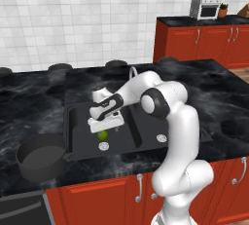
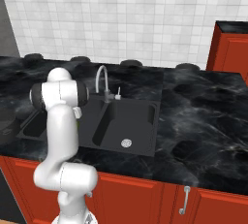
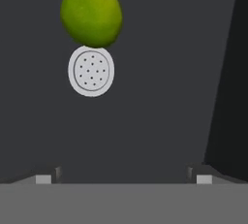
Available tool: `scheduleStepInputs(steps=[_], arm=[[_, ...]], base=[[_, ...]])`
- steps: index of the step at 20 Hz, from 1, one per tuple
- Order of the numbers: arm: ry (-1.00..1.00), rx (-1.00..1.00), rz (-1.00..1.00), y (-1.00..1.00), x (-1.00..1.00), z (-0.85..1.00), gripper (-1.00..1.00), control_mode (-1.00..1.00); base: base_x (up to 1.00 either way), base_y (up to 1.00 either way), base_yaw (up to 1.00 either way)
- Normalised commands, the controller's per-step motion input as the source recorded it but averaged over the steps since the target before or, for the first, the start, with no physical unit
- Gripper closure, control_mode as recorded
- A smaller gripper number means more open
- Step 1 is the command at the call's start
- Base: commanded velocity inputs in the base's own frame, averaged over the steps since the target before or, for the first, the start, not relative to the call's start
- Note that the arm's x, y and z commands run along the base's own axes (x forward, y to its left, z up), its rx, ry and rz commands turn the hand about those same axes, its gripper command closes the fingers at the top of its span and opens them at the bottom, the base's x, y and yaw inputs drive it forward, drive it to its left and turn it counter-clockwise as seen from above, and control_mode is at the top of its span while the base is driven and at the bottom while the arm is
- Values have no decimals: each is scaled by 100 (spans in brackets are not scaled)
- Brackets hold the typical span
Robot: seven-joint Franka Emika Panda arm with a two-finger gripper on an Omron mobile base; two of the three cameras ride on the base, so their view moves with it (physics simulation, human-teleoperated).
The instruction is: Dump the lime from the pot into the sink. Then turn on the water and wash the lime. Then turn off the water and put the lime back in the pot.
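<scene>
The yellow-green lime [image 1: 102, 135] lies on the floor of the left basin of the black sink [image 1: 80, 121], just beyond that basin's silver drain [image 1: 103, 146]. My gripper [image 1: 104, 127] hangs low in this basin off to one side of the lime, pointing down. In the hand view the lime [image 3: 91, 12] sits at the top, touching the far side of the drain [image 3: 91, 70]. My gripper [image 3: 123, 178] is open, its fingertips [image 3: 48, 177] wide apart with nothing between them. The dark grey pot [image 1: 41, 156] stands upright on the counter left of the sink.
The grey gooseneck faucet [image 1: 132, 71] [image 2: 101, 80] rises behind the ridge between the basins. The right basin has its own drain [image 1: 162, 138] [image 2: 126, 143]. Dark burners [image 1: 61, 66] line the counter's back. A toaster oven [image 1: 206, 6] sits on the far red cabinets.
</scene>
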Motion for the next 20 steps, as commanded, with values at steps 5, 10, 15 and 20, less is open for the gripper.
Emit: scheduleStepInputs(steps=[5,10,15,20], arm=[[3,0,0,7,31,-25,-100,-100],[0,0,0,5,26,-20,-100,-100],[0,0,0,2,16,-23,-100,-100],[0,-1,0,0,1,-28,-100,-100]], base=[[0,0,0],[0,0,0],[0,0,0],[0,0,0]])
